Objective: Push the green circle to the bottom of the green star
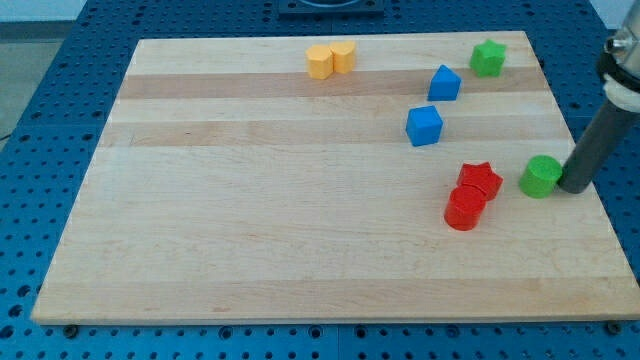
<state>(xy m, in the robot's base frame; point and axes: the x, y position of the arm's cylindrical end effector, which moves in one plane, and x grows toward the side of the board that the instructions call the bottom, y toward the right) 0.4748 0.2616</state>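
The green circle (540,176) lies near the board's right edge, at mid height. The green star (488,57) lies at the view's top right, well above the circle and a little to its left. My tip (574,188) is the lower end of the dark rod that comes down from the view's right. It stands just right of the green circle, touching it or nearly so.
A red star (480,180) and a red circle (465,210) lie just left of the green circle. Two blue blocks (444,83) (424,126) lie between the circle and the green star, to the left. Two yellow blocks (330,59) lie at the top centre. The wooden board (250,220) ends close right of my tip.
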